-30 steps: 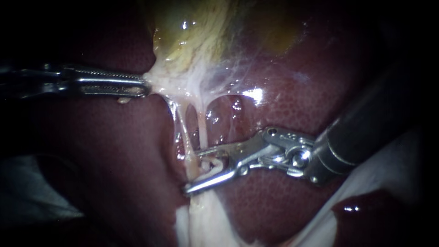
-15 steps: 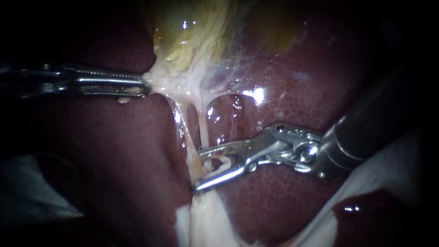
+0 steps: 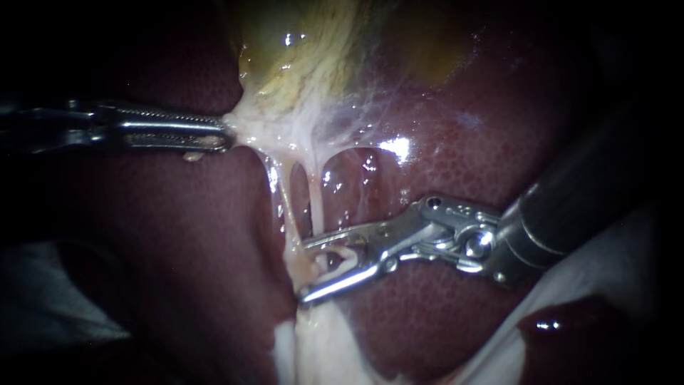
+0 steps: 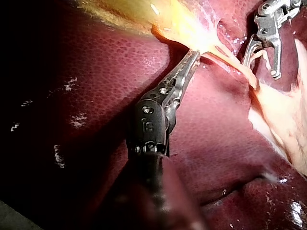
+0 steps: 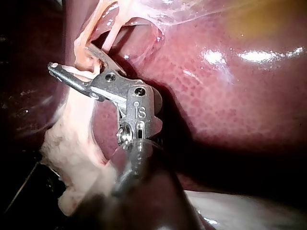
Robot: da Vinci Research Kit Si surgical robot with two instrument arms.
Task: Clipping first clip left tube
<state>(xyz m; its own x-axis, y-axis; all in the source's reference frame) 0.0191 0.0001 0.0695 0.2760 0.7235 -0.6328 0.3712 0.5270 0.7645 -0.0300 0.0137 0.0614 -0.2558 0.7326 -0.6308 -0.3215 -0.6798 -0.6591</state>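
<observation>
Nearest, a pale, ragged strip of fatty tissue (image 3: 320, 342) lies over the dark red, mottled liver (image 3: 442, 164). Just beyond it, the right instrument (image 3: 306, 267), a dark shaft ending in two silver metal jaws, reaches in from the right. Its jaws stand apart with a small white clip (image 3: 343, 257) seated between them. The thin, pale left tube (image 3: 285, 207) runs down into the mouth of these jaws at their tips. A second thin tube (image 3: 317, 207) beside it passes behind the upper jaw. Farther off, the left instrument (image 3: 222, 135), with slim toothed silver jaws, is clamped on the whitish tissue where the yellow-green gallbladder (image 3: 299, 50) narrows.
</observation>
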